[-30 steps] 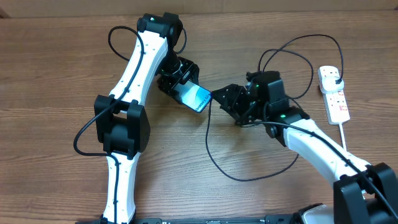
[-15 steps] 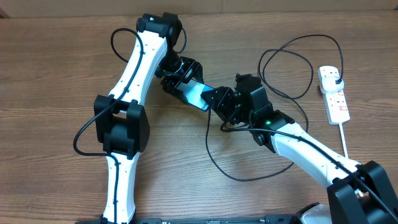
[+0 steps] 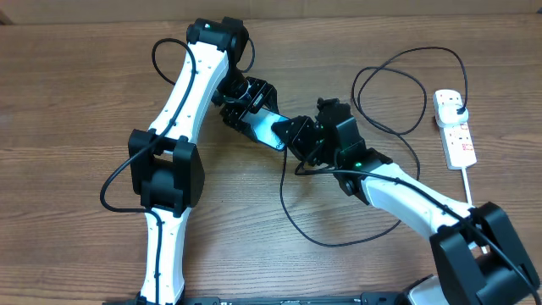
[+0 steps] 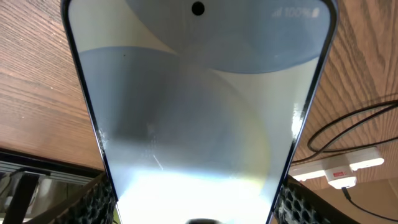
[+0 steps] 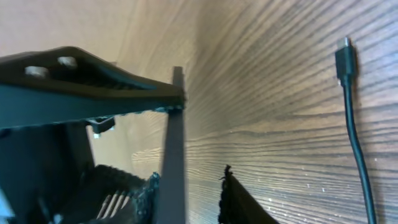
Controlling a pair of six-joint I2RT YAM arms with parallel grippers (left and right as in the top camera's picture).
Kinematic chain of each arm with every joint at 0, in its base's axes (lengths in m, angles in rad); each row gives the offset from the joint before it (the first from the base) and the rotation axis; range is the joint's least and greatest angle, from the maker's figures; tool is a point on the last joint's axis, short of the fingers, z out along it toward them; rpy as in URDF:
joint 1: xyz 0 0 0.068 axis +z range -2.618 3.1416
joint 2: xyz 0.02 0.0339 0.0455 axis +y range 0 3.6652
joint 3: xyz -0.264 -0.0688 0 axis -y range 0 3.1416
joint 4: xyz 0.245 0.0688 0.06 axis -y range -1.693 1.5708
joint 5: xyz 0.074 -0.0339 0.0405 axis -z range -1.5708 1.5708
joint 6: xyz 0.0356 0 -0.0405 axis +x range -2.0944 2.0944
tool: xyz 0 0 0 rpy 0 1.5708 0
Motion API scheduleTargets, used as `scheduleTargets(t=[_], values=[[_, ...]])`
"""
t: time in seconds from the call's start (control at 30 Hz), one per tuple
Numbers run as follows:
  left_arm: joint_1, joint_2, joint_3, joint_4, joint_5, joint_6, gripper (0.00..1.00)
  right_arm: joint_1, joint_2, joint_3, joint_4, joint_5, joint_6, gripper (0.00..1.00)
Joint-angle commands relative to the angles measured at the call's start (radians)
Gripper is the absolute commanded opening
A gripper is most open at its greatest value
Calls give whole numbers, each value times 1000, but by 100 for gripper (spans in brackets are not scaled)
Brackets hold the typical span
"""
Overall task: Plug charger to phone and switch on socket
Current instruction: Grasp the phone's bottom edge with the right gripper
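The phone (image 3: 268,125), screen lit, is held off the table by my left gripper (image 3: 251,110), which is shut on its sides. In the left wrist view the phone (image 4: 199,112) fills the frame with that gripper (image 4: 196,202) clamped round it. My right gripper (image 3: 294,135) is open at the phone's free end. In the right wrist view the phone's thin edge (image 5: 174,124) stands between the open jaws of that gripper (image 5: 189,177), close to the left finger. The charger's small plug tip (image 5: 344,56) lies loose on the table. Its black cable (image 3: 283,191) loops across to the socket (image 3: 458,135).
The white plug (image 3: 455,104) sits in the socket's far end. A thick white cord (image 3: 467,182) runs from the socket toward the front. Black cable loops (image 3: 389,85) lie behind the right arm. The socket (image 4: 336,171) also shows in the left wrist view.
My right gripper has moved left to the phone and now straddles its free end. The left gripper has kept hold of the phone, shifting it slightly.
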Motion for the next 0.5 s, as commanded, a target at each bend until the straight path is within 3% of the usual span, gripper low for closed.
scheduleTargets(t=[0.0,0.3,0.47], values=[[-8,-7,28,-6,31,-10,68,5,7,18,17,-10,0,26],[-8,-7,28,-6,31,-9,70,6,7,18,27,-11,0,12],[-7,-7,28,-6,30,-9,83,6,7,18,27,-13,1,4]])
